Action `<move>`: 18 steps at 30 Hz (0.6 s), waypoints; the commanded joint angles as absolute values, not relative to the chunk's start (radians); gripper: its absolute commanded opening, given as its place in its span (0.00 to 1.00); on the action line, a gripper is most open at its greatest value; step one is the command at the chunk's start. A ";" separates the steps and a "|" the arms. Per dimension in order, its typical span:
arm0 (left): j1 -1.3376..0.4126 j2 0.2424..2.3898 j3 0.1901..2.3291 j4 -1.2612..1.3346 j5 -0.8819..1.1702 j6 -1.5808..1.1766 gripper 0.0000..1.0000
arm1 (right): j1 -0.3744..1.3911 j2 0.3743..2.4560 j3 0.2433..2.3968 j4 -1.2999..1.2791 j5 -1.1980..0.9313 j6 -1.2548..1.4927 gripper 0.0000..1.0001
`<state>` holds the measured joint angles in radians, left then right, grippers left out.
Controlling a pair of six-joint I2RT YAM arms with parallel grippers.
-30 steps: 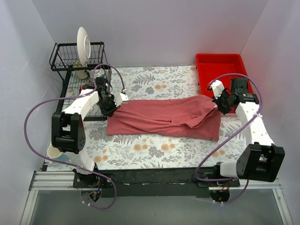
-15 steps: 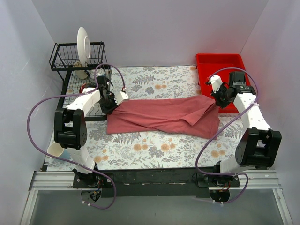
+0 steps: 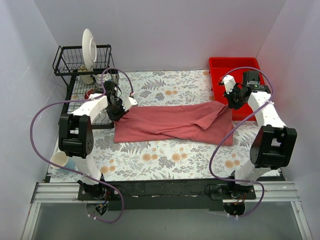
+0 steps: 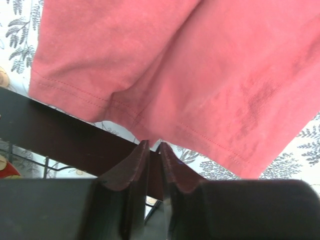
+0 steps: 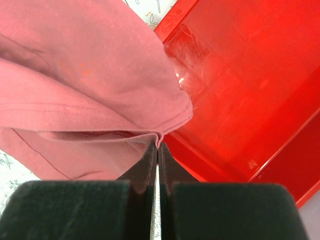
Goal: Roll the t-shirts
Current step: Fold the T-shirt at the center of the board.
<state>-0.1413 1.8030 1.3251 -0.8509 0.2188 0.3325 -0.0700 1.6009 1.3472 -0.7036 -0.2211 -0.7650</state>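
Across the middle of the bench (image 3: 165, 85), stretched left to right over the leafy floral cover: one t-shirt (image 3: 170, 122), dusty salmon-red, plain, soft cotton by the look of it. Bunched into a long band rather than spread flat, with a loose flap doubled over near the right end and a few long creases running lengthwise. Stitched hem nice and clear in the left wrist view, with a double row of thread and slightly blotchy tone in the fabric there.

Over at the left end, left end effector (image 3: 118, 112) opening at that hem. Fingers (image 4: 131, 165) still nearly together, cloth edge just beyond the tips. Hangs over the dark base edge of the wire dish rack (image 3: 65, 60), white plate (image 3: 89, 47) standing upright in it.

Over at the right end, right end effector (image 3: 231, 100) pinched tight on a folded edge of the t-shirt, layers stacked at the tips. Just beside the bright red plastic tray (image 3: 235, 67) — t-shirt corner overlapping its rim in the right wrist view, can't tell if actually touching. Scuffed and shiny inside, that tray.

Down by the left arm's base, off the cover's edge — small paper cup (image 3: 58, 160).
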 commanded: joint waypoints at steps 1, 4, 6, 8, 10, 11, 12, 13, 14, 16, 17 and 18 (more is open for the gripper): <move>-0.140 1.793 1.345 -0.816 0.201 0.310 0.21 | -0.063 1.614 1.393 -0.689 -0.242 -0.762 0.01; -0.140 1.790 1.359 -0.804 0.207 0.290 0.24 | -0.058 1.621 1.404 -0.669 -0.244 -0.743 0.01; -0.144 1.769 1.387 -0.804 0.232 0.258 0.25 | -0.054 1.637 1.443 -0.684 -0.247 -0.723 0.18; -0.150 1.741 1.411 -0.824 0.285 0.209 0.28 | -0.054 1.655 1.506 -0.738 -0.236 -0.686 0.27; -0.161 1.683 1.416 -0.862 0.340 0.184 0.31 | -0.067 1.652 1.551 -0.805 -0.235 -0.657 0.41; -0.167 1.660 1.405 -0.876 0.362 0.178 0.31 | -0.090 1.640 1.549 -0.817 -0.245 -0.654 0.43; -0.179 1.622 1.361 -0.883 0.395 0.167 0.32 | -0.106 1.611 1.537 -0.830 -0.258 -0.653 0.46; -0.189 1.602 1.332 -0.882 0.399 0.158 0.32 | -0.123 1.595 1.507 -0.865 -0.274 -0.660 0.47; -0.198 1.586 1.295 -0.879 0.397 0.152 0.32 | -0.156 1.585 1.490 -0.899 -0.320 -0.701 0.48; -0.219 1.551 1.208 -0.859 0.393 0.134 0.32 | -0.181 1.571 1.436 -1.000 -0.359 -0.779 0.48; -0.222 1.543 1.184 -0.850 0.390 0.127 0.32 | -0.204 1.571 1.415 -1.103 -0.395 -0.867 0.48; -0.227 1.537 1.164 -0.841 0.387 0.120 0.32 | -0.213 1.566 1.390 -1.135 -0.405 -0.900 0.48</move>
